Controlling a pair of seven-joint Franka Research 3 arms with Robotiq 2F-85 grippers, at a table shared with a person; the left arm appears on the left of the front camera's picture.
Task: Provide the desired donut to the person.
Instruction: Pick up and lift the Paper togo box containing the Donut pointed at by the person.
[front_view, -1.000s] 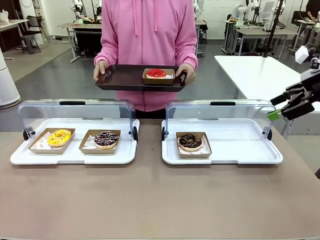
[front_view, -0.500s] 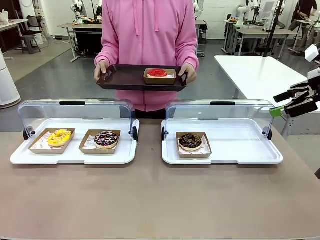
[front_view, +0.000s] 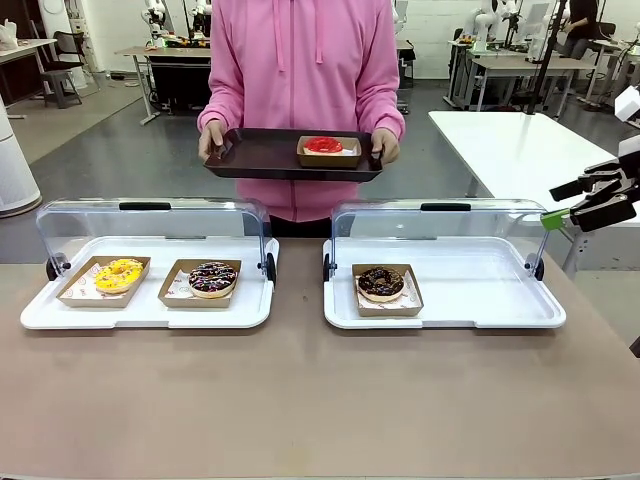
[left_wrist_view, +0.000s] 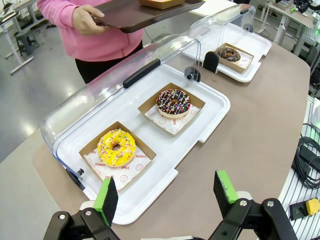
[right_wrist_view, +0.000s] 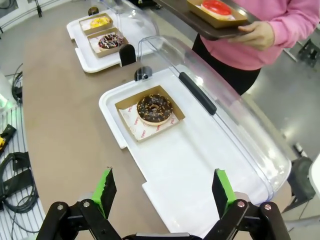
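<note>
Person (front_view: 300, 70): stands at the far side of the table (front_view: 300, 400) in a pink hoodie, holding a dark tray (front_view: 260, 160) level before the waist.
Red-glazed donut (front_view: 323, 145): sits in a brown paper box (front_view: 329, 157) on that tray.

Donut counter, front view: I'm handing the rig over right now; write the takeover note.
Left claw: open, empty, hovering by the near edge of the left white display tray.
Right claw: open, empty, raised past the right white display tray's end.
Left tray: yellow sprinkled donut and chocolate sprinkled donut, boxed. Right tray: one dark chocolate donut, boxed. Both clear lids up.
Person in pink hoodie holds a dark brown serving tray carrying a boxed red-glazed donut.
Done: it seems, delivery. Left: probably only confirming the choice.
</note>
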